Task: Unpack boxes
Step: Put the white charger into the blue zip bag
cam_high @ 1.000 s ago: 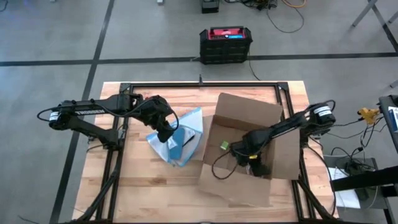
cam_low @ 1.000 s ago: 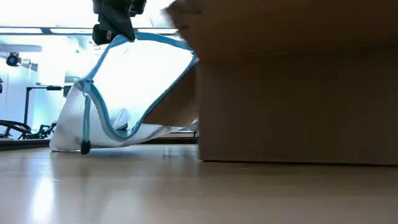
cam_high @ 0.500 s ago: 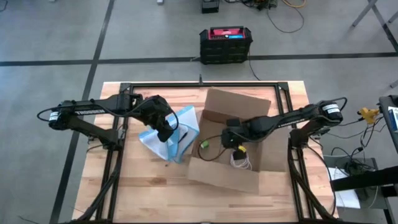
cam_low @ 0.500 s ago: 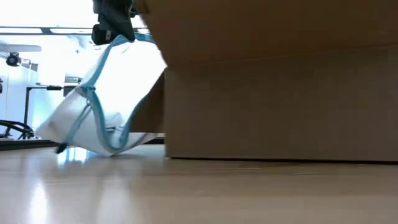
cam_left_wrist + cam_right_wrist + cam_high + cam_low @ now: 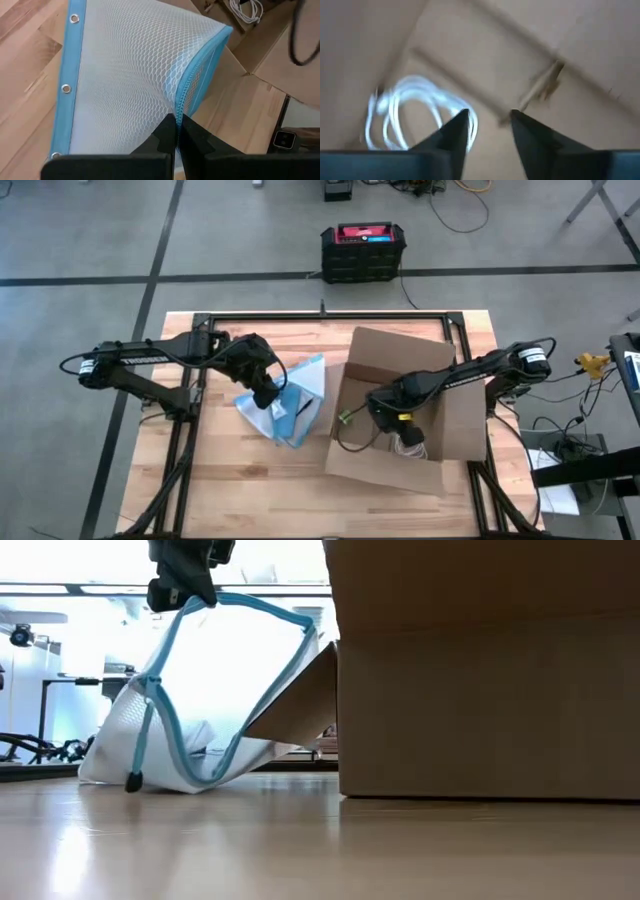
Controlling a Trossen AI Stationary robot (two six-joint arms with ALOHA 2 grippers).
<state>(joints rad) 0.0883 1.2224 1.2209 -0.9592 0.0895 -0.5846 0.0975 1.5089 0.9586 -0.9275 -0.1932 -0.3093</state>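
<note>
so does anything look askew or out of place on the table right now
The cardboard box sits skewed, its sides at an angle to the table edges, with the right end effector open inside it above a coiled white cable. The mesh bag hangs pinched by the shut left end effector, leaning against a box flap.

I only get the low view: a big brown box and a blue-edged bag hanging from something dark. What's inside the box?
Observer: The high view shows a coil of white cable lying on the floor of the box.
Visitor: Is an arm in there too?
Observer: Yes. The right end effector is inside the box near the cable, fingers apart, gripping nothing.
Visitor: And what holds the bag up?
Observer: The left end effector, shut on the zipper edge of the bag.
</note>
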